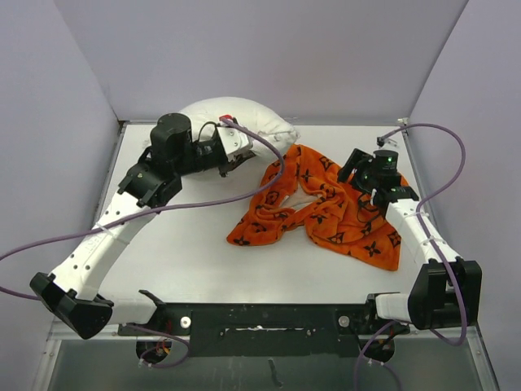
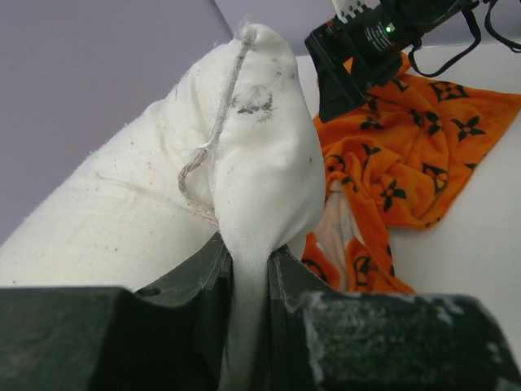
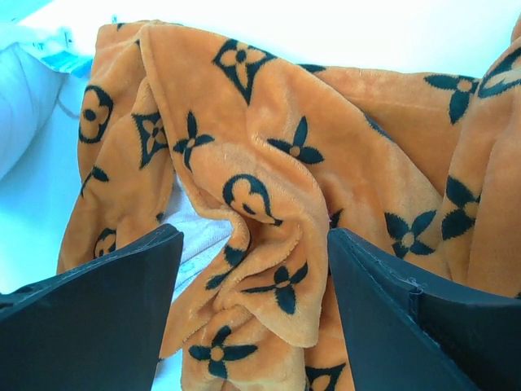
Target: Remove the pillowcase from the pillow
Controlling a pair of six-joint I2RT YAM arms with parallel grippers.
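Observation:
The white pillow [image 1: 236,114] is held up above the back of the table. My left gripper [image 1: 242,151] is shut on one of its corners; in the left wrist view the white cloth of the pillow [image 2: 244,163] is pinched flat between the jaws of that gripper [image 2: 252,273]. The orange pillowcase [image 1: 330,208] with dark flower motifs lies crumpled on the table to the right, apart from the pillow body. My right gripper [image 1: 358,173] hovers over its right part, open, with folds of the pillowcase [image 3: 269,138] under the gap between its fingers [image 3: 254,285].
Grey walls close the table at the back and both sides. Purple cables loop from both arms over the table. White tabletop [image 1: 187,244] shows in front of the pillowcase and to its left.

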